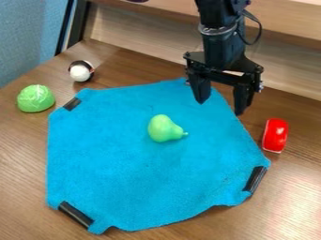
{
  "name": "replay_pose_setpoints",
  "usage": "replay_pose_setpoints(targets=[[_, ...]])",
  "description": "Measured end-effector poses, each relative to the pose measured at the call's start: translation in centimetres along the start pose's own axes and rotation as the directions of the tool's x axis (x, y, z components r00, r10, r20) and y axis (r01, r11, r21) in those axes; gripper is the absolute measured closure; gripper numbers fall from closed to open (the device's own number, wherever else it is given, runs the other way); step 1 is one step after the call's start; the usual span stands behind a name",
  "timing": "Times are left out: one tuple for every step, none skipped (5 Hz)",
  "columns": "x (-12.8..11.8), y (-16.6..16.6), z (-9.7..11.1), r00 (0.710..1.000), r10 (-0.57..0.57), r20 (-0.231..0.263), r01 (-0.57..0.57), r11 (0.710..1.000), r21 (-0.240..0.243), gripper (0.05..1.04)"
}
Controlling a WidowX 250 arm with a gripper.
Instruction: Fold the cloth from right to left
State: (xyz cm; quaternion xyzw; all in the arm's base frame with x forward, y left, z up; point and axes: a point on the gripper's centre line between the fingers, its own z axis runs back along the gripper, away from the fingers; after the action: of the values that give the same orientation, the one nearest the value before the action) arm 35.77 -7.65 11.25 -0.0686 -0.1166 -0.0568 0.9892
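The cloth's far corner lies partly behind the black two-finger gripper point(220, 97), whose fingers stand spread apart; whether they touch the fabric is hard to tell. A dark purple thing point(138, 1) is cut off at the top edge. The bright blue, soft-looking fabric cloth point(138, 173) lies spread on the brown wooden table point(298, 187), its near edge wavy and slightly raised. There is one cloth, with three black strips point(75, 214) at its edges, one green plastic-looking pear point(164, 129) on top, and around it one green cabbage-like piece point(35, 98), one white-and-black rounded object point(81, 71) and one glossy red object point(275, 135).
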Motion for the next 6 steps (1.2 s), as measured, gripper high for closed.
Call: replay_pose_setpoints(targets=[[-0.6,0.1,-1.4,0.999,0.010,-0.041,-0.010,1.000,-0.001,0.083],[-1.3,-0.8,-3.0,0.997,-0.007,-0.072,0.005,1.000,-0.025,0.083],[-1.6,-2.3,-3.8,0.996,-0.050,-0.080,0.047,0.998,-0.035,0.083],[-1.3,-3.1,-3.9,0.997,-0.042,-0.058,0.040,0.999,-0.035,0.083],[-2.0,-4.2,-5.1,0.995,-0.034,-0.092,0.033,0.999,-0.011,0.083],[-2.7,-4.7,-6.6,0.991,-0.008,-0.134,0.009,1.000,0.012,0.083]])
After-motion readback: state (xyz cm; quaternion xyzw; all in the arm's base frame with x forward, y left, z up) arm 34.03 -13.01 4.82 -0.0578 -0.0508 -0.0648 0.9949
